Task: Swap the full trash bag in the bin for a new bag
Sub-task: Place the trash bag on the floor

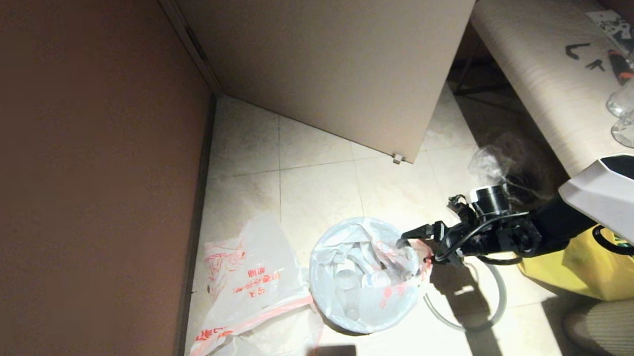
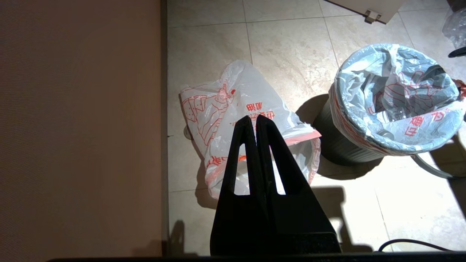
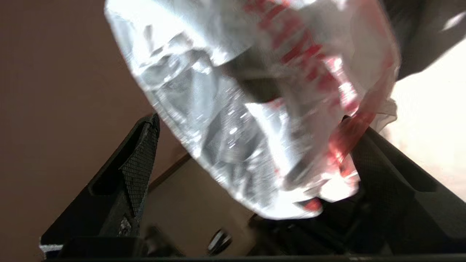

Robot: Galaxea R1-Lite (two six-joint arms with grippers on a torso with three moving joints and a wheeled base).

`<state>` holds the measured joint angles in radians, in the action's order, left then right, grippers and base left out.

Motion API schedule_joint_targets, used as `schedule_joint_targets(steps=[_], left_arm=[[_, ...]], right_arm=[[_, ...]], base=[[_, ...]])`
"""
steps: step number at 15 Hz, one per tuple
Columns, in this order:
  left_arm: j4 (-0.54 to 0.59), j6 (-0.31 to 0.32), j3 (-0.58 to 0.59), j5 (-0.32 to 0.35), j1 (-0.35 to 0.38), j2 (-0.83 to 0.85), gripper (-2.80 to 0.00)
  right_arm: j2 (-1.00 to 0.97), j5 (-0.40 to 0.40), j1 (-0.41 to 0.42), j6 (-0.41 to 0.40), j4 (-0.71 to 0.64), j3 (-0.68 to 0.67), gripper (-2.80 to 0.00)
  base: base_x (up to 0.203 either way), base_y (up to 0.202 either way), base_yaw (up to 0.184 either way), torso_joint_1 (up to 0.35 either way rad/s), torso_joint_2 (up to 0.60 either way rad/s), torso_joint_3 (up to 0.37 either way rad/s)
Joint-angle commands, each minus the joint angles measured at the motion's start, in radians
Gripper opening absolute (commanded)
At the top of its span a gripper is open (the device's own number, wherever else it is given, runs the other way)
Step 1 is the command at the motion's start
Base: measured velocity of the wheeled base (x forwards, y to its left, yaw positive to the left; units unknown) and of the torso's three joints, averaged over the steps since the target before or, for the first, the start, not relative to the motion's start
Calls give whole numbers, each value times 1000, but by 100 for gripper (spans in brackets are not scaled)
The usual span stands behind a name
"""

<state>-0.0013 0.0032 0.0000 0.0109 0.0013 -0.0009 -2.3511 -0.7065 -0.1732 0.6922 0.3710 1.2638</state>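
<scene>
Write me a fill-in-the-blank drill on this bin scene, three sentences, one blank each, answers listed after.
1. The full trash bag sits inside the ____, with its hem folded over the top edge.
2. The right gripper, at the full bag's hem, has its jaws ____.
3. The new bag lies slack on the floor between the bin and the ____ at the robot's left; the left gripper is shut.

Missing words: bin; open; wall

R end effector [image 3: 251,153] fingers wide apart | full trash bag [image 3: 255,109] film btwn them, red hem near one finger
</scene>
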Motion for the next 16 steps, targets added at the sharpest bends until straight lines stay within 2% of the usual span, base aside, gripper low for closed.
schedule_joint_targets(steps=[1, 2, 6, 12, 13, 16], left_arm=[[0, 0, 2, 0, 0, 1, -280], [0, 0, 2, 0, 0, 1, -280], [0, 0, 2, 0, 0, 1, -280], [0, 0, 2, 0, 0, 1, -280], [0, 0, 2, 0, 0, 1, -280], [0, 0, 2, 0, 0, 1, -280]], right_arm=[[-7, -52, 5, 23, 5, 2, 0], [-6, -109, 6, 36, 6, 4, 0], [2, -234, 24, 83, 6, 11, 0], [-2, -289, 22, 96, 8, 32, 0], [3, -289, 21, 96, 8, 32, -280], [3, -289, 21, 98, 8, 32, -280]], base=[[0, 0, 0, 0, 0, 0], [0, 0, 0, 0, 0, 0], [0, 0, 0, 0, 0, 0], [0, 0, 0, 0, 0, 0], [0, 0, 0, 0, 0, 0], [0, 0, 0, 0, 0, 0]])
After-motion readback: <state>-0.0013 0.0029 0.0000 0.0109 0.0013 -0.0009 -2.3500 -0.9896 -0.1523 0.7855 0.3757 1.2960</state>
